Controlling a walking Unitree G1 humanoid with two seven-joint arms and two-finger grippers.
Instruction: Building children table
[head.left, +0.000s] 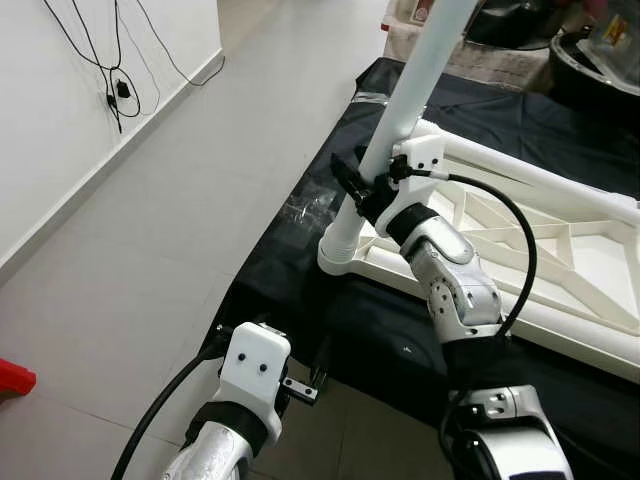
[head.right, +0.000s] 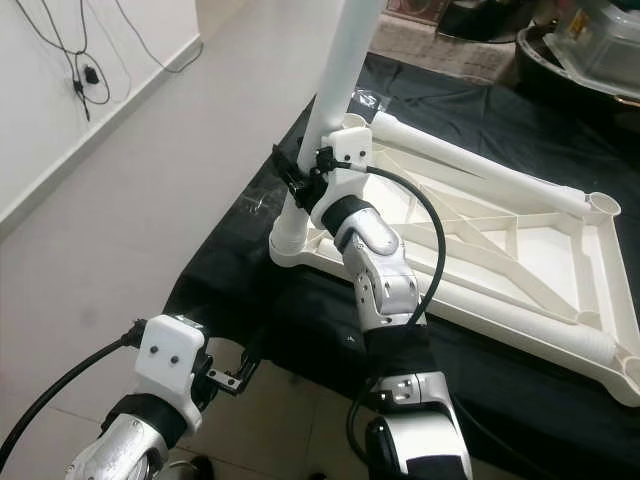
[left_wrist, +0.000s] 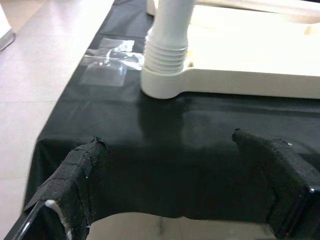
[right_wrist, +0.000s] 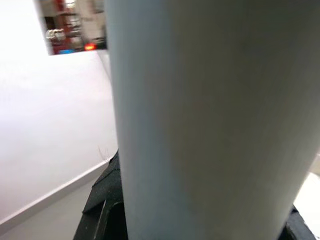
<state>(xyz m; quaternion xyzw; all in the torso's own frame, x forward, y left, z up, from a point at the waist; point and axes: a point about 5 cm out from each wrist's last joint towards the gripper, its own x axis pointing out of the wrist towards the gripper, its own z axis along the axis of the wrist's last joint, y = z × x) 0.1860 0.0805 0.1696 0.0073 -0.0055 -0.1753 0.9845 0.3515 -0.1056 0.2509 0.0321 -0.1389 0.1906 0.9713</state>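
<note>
A white children's table top (head.left: 590, 265) lies upside down on a black sheet (head.left: 470, 350). A long white table leg (head.left: 418, 75) stands tilted in the near left corner socket (head.left: 340, 250); its threaded end (left_wrist: 165, 55) sits in that socket. My right gripper (head.left: 362, 188) is shut on the leg a little above the socket, and the leg's surface (right_wrist: 210, 120) is right against that wrist camera. My left gripper (left_wrist: 180, 190) hangs open low at the sheet's near edge, short of the socket, with nothing between its fingers (left_wrist: 80, 170).
The black sheet covers a low surface whose left edge drops to a pale tiled floor (head.left: 150, 230). Clear tape (left_wrist: 112, 62) sticks to the sheet near the socket. Cables (head.left: 115, 60) hang on the white wall at left. A red object (head.left: 15, 378) lies on the floor.
</note>
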